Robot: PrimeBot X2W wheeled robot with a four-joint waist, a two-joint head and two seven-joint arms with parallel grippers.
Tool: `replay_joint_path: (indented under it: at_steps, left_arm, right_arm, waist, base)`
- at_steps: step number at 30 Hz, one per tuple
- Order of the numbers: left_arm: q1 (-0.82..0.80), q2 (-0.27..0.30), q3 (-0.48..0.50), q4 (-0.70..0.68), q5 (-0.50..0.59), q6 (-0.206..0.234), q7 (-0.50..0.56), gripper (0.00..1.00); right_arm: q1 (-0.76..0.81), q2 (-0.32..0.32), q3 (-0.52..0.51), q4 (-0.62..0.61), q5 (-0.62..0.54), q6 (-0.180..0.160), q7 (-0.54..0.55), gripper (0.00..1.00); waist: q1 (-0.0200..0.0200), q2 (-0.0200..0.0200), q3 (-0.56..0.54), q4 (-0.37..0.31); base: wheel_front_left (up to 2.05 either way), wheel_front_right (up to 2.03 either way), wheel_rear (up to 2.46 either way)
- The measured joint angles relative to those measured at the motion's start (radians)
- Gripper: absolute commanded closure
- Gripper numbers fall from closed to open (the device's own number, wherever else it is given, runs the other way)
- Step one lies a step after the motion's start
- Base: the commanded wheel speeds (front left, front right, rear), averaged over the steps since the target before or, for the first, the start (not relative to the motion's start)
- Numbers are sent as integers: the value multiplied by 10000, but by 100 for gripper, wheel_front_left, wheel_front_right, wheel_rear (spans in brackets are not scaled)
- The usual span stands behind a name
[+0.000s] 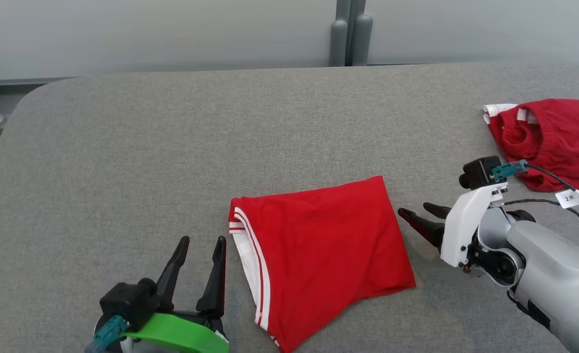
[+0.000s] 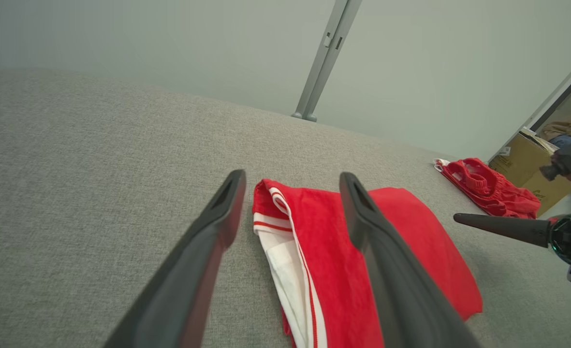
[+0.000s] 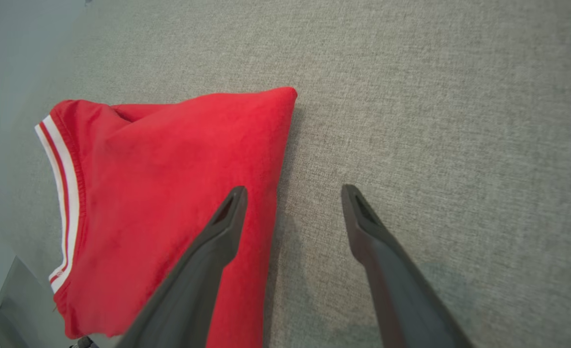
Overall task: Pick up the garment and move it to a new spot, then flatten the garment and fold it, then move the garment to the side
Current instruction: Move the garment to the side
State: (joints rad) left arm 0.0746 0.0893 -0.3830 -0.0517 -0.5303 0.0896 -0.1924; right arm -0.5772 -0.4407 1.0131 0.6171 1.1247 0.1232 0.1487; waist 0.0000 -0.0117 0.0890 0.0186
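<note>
Garment (image 1: 318,250), red with white striped trim, lies folded flat on the grey table (image 1: 171,137) near its front edge. Just left of its trimmed side the left gripper (image 1: 203,240) stands with fingers spread, holding nothing. Just right of it the right gripper (image 1: 413,208) is likewise spread and empty, and a crumpled red cloth (image 1: 554,137) sits far right.

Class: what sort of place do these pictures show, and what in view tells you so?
Probably an indoor lab or testing room: a grey fabric-covered table, plain pale wall panels joined by a metal post, and a cardboard box off to the side.
</note>
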Motion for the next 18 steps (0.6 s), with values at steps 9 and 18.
replay_joint_path:
  at_steps: [9,18]
  left_arm:
    - [-195,-2,6,13,65,0,36,0]
    - [-200,0,136,40,65,0,36,0]
  right_arm:
    - [-2,-13,148,-385,326,0,-15,0]
    - [-1,15,295,-280,667,0,244,1]
  waist:
    - [0,0,386,491]
    - [0,0,569,640]
  base:
    - [0,0,0]
    - [0,0,0]
